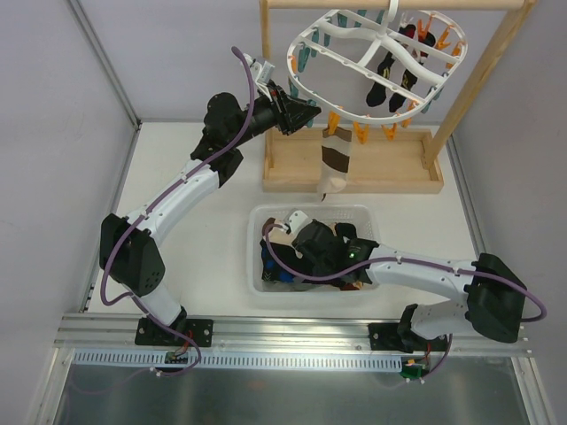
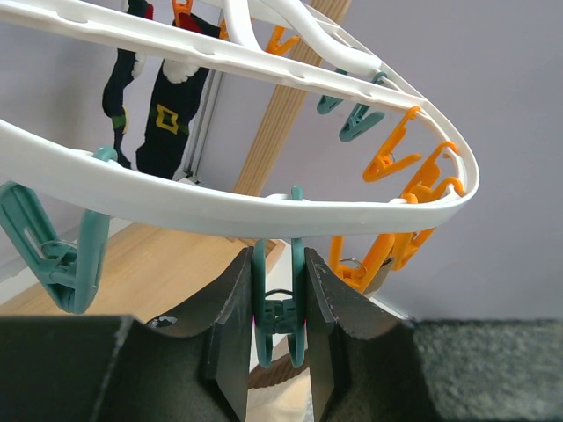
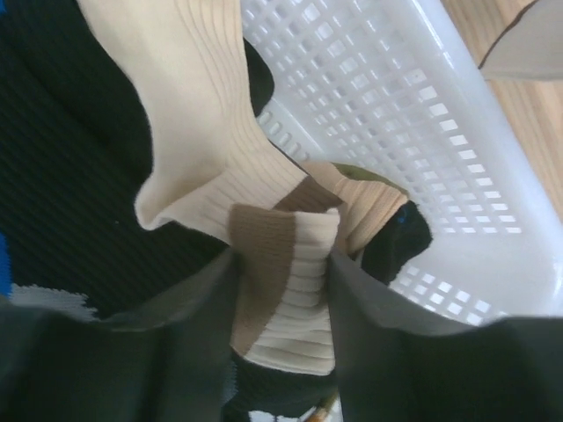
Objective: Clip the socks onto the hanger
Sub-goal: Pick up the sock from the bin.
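Note:
The white oval hanger [image 1: 354, 53] hangs from the wooden frame, rimmed with orange and teal pegs. A banded tan, brown and white sock [image 1: 336, 159] hangs clipped at its near rim; black patterned socks [image 1: 394, 75] hang inside. My left gripper [image 1: 297, 113] is raised at the hanger's left rim, shut on a teal peg [image 2: 280, 303] under the white rim [image 2: 264, 207]. My right gripper [image 1: 288, 232] is down in the white basket [image 1: 359, 215], closing on a cream and tan ribbed sock [image 3: 290, 281] lying on black socks [image 3: 62, 158].
The wooden frame's base [image 1: 390, 173] lies behind the basket, its slanted post [image 1: 478, 75] on the right. White basket wall [image 3: 413, 149] is close to my right gripper. Other teal [image 2: 62, 264] and orange pegs [image 2: 396, 158] dangle beside the held peg.

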Robot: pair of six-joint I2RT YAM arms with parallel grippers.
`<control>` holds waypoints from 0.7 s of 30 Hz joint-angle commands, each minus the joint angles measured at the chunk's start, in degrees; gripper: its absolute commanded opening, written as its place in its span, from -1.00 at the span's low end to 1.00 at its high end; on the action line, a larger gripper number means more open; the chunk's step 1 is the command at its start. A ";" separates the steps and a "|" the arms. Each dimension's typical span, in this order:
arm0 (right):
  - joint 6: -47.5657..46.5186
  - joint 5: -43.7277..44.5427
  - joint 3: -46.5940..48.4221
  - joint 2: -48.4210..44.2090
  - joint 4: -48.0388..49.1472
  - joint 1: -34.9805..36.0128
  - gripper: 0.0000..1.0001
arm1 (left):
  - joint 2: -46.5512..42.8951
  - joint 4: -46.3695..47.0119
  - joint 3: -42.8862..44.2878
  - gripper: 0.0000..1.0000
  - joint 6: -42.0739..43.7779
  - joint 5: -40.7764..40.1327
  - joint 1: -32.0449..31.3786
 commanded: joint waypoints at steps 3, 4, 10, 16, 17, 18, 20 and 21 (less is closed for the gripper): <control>1.32 2.58 1.47 -1.49 -1.56 -1.58 -0.51 | -1.03 -0.82 -0.61 -1.00 1.32 2.41 -0.61; 1.66 2.49 1.55 -2.19 -1.99 -1.50 -0.60 | -1.11 -0.82 -0.52 -1.00 1.40 2.41 -0.52; 3.69 -1.19 3.57 -13.78 -6.04 -2.20 -0.99 | -1.29 -0.82 -0.52 -1.00 1.58 2.41 -0.52; 5.62 -10.85 8.05 -25.92 -10.52 -4.48 -0.99 | -1.03 -0.73 -0.34 -1.00 0.97 2.50 -0.61; 5.88 -12.87 8.58 -26.28 -10.78 -4.75 -0.99 | -1.03 -0.65 -0.34 -1.00 0.70 2.58 -0.61; 6.32 -16.02 9.89 -26.37 -11.22 -4.92 -0.99 | -1.11 -0.56 -0.34 -1.00 0.70 2.58 -0.61; 7.29 -19.37 10.95 -25.15 -11.58 -4.92 -0.99 | -1.11 -0.47 -0.34 -1.00 0.53 2.50 -0.61; 7.64 -21.92 12.00 -24.10 -12.19 -5.01 -0.99 | -1.20 -0.47 -0.43 -1.00 0.53 2.58 -0.61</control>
